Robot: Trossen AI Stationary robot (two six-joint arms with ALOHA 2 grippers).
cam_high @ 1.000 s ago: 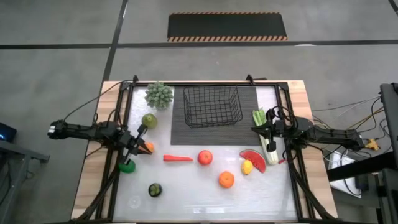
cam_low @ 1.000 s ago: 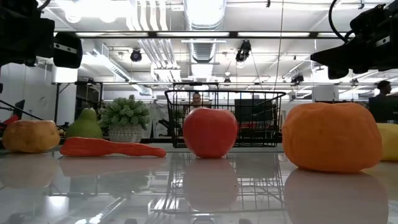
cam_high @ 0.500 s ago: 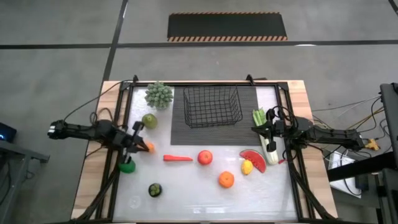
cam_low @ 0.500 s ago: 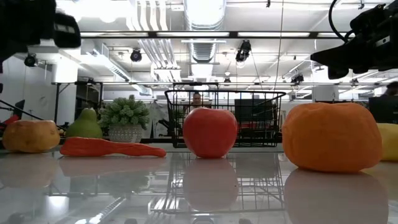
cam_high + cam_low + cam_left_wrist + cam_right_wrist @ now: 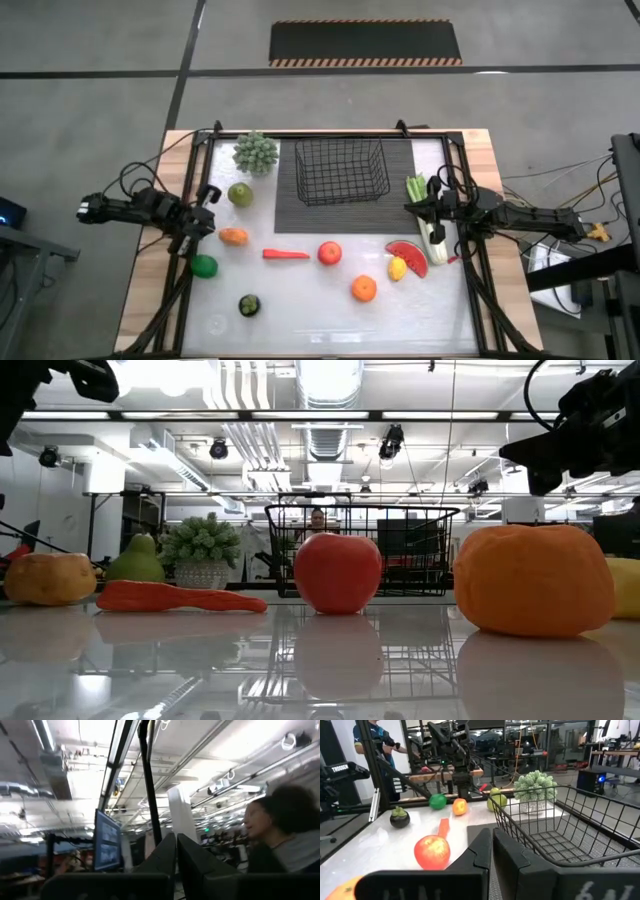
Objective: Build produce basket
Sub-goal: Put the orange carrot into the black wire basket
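Note:
The black wire basket (image 5: 340,170) stands on a dark ribbed mat at the table's far middle. Produce lies loose on the white table: green pear (image 5: 240,194), small orange fruit (image 5: 233,237), lime (image 5: 204,265), carrot (image 5: 285,254), red apple (image 5: 329,253), orange (image 5: 363,289), lemon (image 5: 398,268), watermelon slice (image 5: 407,255) and celery, along with a small succulent in a dark round pot (image 5: 248,305). My left gripper (image 5: 208,196) is shut, raised and tipped upward near the left edge, beside the green pear. My right gripper (image 5: 425,207) is shut and hovers above the celery's leafy end, aimed at the basket (image 5: 560,835).
A small potted green plant (image 5: 255,152) stands left of the basket. Black frame rails run along the table's left and right sides. Open white tabletop lies along the near edge. People show in the room beyond the table in both wrist views.
My left gripper has drawn back from above the small orange fruit and lime toward the table's left edge, rising and tipping upward. The small orange fruit now lies uncovered on the table. The right arm has kept still.

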